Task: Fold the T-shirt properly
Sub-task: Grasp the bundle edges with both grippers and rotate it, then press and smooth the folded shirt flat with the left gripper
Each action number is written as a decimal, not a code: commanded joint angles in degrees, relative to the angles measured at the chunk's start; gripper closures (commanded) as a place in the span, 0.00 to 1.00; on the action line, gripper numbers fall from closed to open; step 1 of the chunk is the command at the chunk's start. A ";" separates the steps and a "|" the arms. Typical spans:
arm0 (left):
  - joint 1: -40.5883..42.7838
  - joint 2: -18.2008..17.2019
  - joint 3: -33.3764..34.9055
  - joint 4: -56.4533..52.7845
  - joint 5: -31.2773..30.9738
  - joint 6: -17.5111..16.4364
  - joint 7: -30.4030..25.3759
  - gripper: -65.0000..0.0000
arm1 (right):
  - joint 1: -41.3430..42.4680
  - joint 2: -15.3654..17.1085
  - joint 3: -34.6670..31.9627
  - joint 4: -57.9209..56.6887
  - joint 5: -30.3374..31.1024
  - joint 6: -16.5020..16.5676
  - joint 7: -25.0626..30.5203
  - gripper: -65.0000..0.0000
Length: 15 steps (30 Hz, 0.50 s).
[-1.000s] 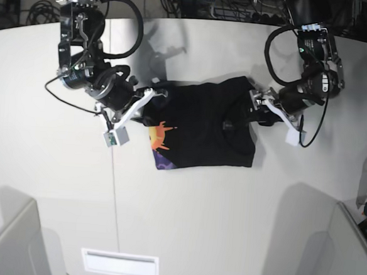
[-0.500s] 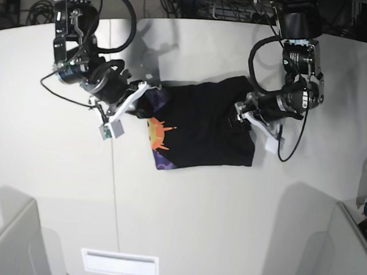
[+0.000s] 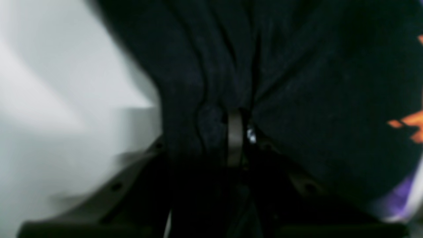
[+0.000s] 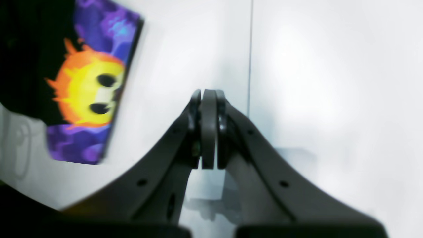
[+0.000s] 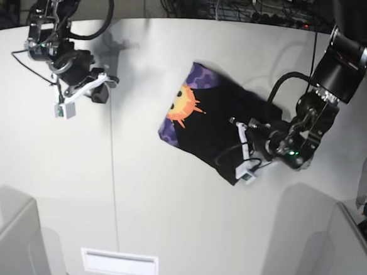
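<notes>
The black T-shirt (image 5: 219, 124) lies folded and skewed in the middle of the white table (image 5: 165, 218), with its sun and purple print (image 5: 182, 106) facing up at the left end. My left gripper (image 5: 238, 143) is shut on the shirt's lower right edge; in the left wrist view the pinched black cloth (image 3: 205, 82) bunches around the gripper (image 3: 235, 132). My right gripper (image 5: 104, 89) is shut and empty, well left of the shirt. In the right wrist view this gripper (image 4: 209, 129) hangs over bare table, with the print (image 4: 86, 92) at the upper left.
A table seam (image 5: 112, 183) runs from back to front just left of the shirt. A white rectangular label (image 5: 120, 263) sits near the front edge. Grey partitions stand at the front left (image 5: 6, 245) and front right (image 5: 352, 250). Cables lie behind the table.
My right gripper has pulled away to the left. My left gripper has closed on the shirt, which has turned so the print now lies at the upper left.
</notes>
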 commanded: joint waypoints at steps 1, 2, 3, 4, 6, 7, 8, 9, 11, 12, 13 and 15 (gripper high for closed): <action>-3.13 -0.10 5.95 1.00 1.15 -0.35 0.33 1.00 | -0.24 0.44 1.11 1.12 0.54 0.40 1.10 1.00; -5.68 -0.10 11.66 1.35 3.26 -0.35 0.25 1.00 | -0.77 0.44 1.99 1.12 0.54 0.40 1.10 1.00; -7.88 0.08 17.46 2.23 5.81 -0.35 -0.55 1.00 | -1.30 0.35 2.87 1.12 0.54 0.40 1.19 1.00; -9.28 0.16 22.12 3.11 7.92 -0.35 -2.04 1.00 | -1.92 0.35 3.48 1.12 0.54 0.40 1.54 1.00; -11.48 1.57 29.77 5.22 11.70 -0.35 -5.91 1.00 | -3.32 0.35 4.63 1.12 0.54 0.40 2.77 1.00; -11.92 2.36 32.58 6.27 13.73 -0.35 -7.49 1.00 | -4.29 0.35 5.42 1.12 0.54 0.40 3.56 1.00; -12.10 3.15 34.43 6.89 15.66 -0.35 -8.72 1.00 | -5.08 0.35 6.21 1.12 0.54 0.40 4.09 1.00; -12.10 4.12 35.75 7.33 17.95 -0.35 -9.86 1.00 | -5.87 0.35 6.91 1.12 0.54 0.40 4.61 1.00; -11.92 6.23 36.89 7.41 21.73 -0.44 -11.45 1.00 | -7.10 0.26 8.32 1.12 0.54 0.40 5.05 1.00; -11.83 7.20 37.33 7.15 23.22 -1.23 -11.71 1.00 | -7.63 0.26 8.94 1.12 0.54 0.40 5.05 1.00; -11.83 8.16 37.59 7.06 24.80 -2.82 -11.97 1.00 | -7.98 0.26 9.55 1.12 0.54 0.40 5.05 1.00; -11.04 9.22 37.07 7.06 27.35 -5.28 -12.15 1.00 | -8.60 0.17 10.69 1.12 0.54 0.40 5.23 1.00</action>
